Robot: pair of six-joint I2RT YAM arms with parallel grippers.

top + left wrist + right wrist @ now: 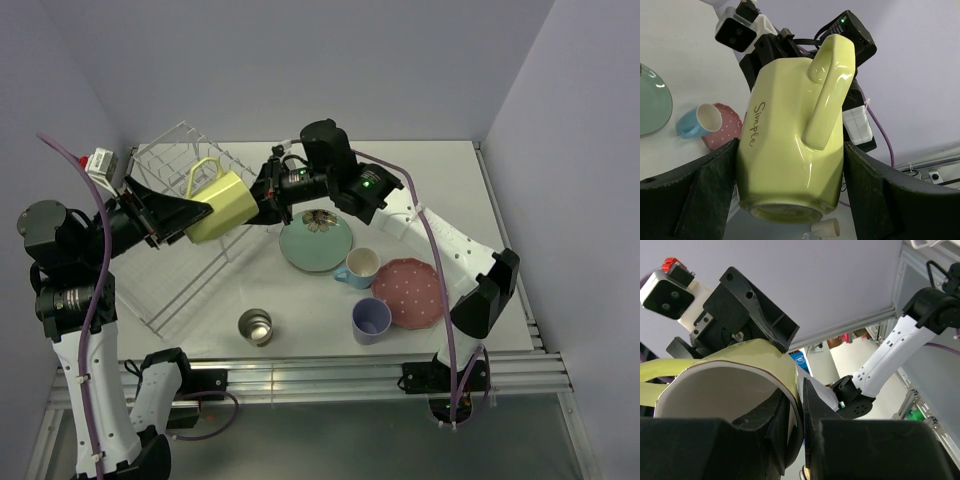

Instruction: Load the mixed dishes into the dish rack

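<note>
Left gripper [792, 170] clamping yellow mug [782, 110], sideways (handle up), mouth rim pinched by right gripper [796, 397]

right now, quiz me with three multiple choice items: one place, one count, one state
1. Relative to the dish rack, the small metal cup is: A inside it; B on the table beside it; C above it.
2. Plates on the table: A one; B two; C three.
3. The yellow mug is: A on the table; B in one tool; C in both tools.
1 B, it stands by the rack's near corner. 2 B, mint-green plate and pink plate. 3 C, left tool clamps its body, right tool pinches its rim.
</note>
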